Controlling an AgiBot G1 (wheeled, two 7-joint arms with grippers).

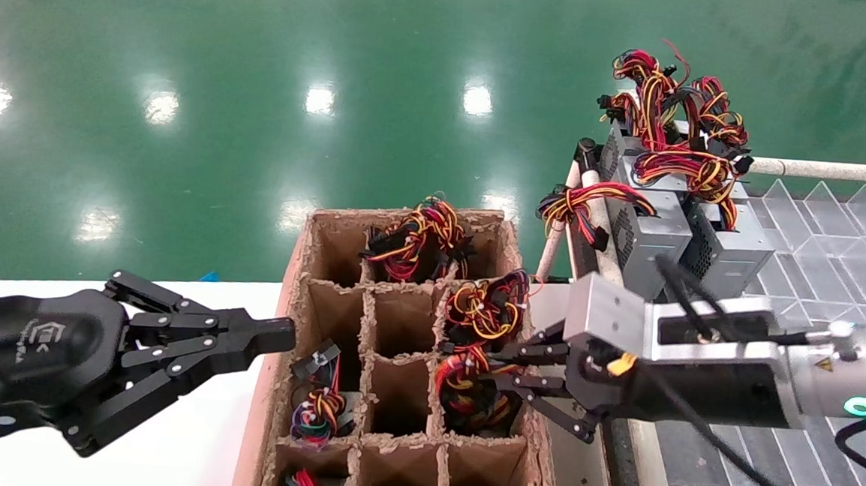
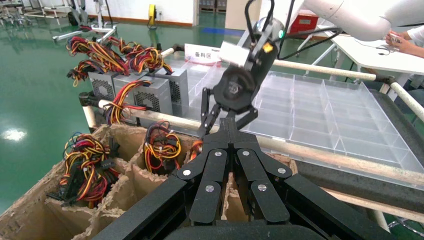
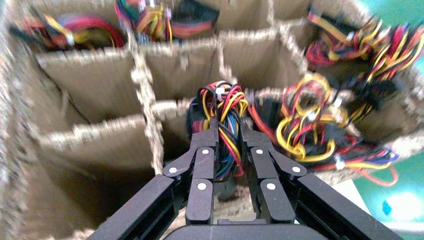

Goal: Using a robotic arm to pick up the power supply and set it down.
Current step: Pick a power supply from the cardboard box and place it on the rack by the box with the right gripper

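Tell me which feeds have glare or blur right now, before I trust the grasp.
Head view: bright lamp reflections on the green floor, but the cardboard crate is sharp. Right wrist view: crate edges are smeared, while the right gripper stays crisp, closed on the wire bundle. Left wrist view: clear, with the left gripper shut.

Counts: two hands, one divided cardboard box, several wired power supplies.

Two black hands, left [image 1: 277,336] and right [image 1: 503,386]. One cardboard box [image 1: 401,399] with five cells showing wire bundles [image 1: 416,240]. Four grey power supplies [image 1: 647,237] stand on the rack beside one clear divided tray [image 1: 839,245].
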